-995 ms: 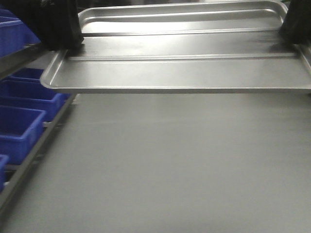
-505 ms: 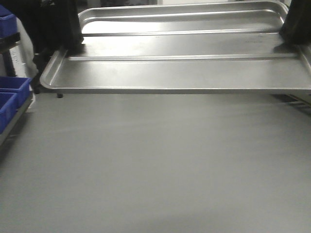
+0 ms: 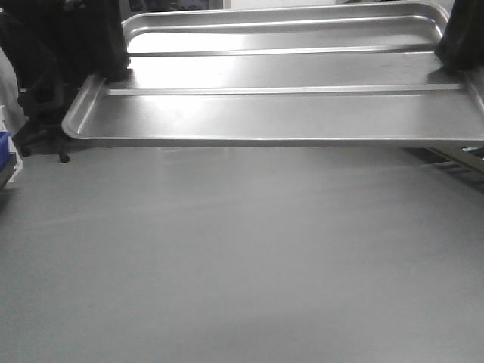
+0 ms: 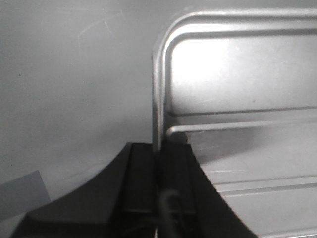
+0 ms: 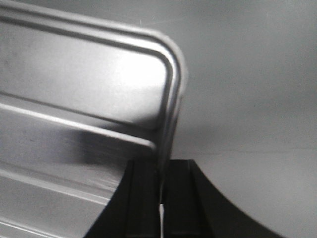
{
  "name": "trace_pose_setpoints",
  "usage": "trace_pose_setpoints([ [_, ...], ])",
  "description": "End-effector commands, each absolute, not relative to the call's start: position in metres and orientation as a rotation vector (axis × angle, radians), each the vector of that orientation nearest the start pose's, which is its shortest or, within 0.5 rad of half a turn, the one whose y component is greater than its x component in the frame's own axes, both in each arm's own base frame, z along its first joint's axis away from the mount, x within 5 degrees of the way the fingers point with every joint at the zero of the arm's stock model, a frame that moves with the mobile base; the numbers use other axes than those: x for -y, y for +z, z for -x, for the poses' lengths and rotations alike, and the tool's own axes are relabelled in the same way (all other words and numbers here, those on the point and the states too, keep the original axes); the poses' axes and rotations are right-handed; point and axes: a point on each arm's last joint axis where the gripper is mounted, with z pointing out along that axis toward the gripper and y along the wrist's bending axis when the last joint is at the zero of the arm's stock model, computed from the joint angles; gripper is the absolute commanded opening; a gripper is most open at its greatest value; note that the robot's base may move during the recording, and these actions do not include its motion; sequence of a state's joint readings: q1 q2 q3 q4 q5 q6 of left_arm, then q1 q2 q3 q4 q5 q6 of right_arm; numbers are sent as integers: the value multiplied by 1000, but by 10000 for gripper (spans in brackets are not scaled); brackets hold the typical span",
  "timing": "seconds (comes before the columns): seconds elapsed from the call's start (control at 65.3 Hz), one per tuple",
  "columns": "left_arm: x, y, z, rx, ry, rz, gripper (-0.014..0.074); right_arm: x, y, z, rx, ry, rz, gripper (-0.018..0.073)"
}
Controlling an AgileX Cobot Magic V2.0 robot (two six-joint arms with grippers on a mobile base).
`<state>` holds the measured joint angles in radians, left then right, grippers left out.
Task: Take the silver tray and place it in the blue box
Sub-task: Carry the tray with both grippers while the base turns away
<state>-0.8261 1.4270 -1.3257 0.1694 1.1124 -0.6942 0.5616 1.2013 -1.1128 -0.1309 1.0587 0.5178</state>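
Note:
The silver tray (image 3: 280, 113) hangs level above the grey floor, across the top of the front view, its two raised ridges running left to right. My left gripper (image 3: 112, 72) is shut on the tray's left rim, and in the left wrist view the dark fingers (image 4: 141, 173) pinch the rim of the silver tray (image 4: 237, 74). My right gripper (image 3: 458, 57) is shut on the right rim; the right wrist view shows the silver tray (image 5: 74, 74) clamped at my right gripper (image 5: 162, 166). Only a blue sliver (image 3: 4, 144) shows at the far left edge; I cannot tell whether it belongs to the blue box.
A black office chair (image 3: 38, 98) stands at the left behind the tray's corner. A pale metal frame (image 3: 454, 159) runs low at the right edge. Grey floor (image 3: 242, 257) fills the lower part of the front view.
The front view has swung: the blue bins at the left have slid out of frame and the black chair has come in. Both grippers still hold the tray as before.

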Motion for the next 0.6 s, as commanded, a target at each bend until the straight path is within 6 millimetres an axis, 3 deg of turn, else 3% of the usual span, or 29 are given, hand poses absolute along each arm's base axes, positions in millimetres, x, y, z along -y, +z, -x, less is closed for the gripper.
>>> trace_pose_setpoints([
  [0.0, 189, 363, -204, -2614, -163, -247, -105, -101, 357, -199, -2566, 97, 135, 56],
  [0.582, 189, 363, -204, -2614, -163, -247, -105, -101, 357, -198, -2567, 96, 135, 56],
])
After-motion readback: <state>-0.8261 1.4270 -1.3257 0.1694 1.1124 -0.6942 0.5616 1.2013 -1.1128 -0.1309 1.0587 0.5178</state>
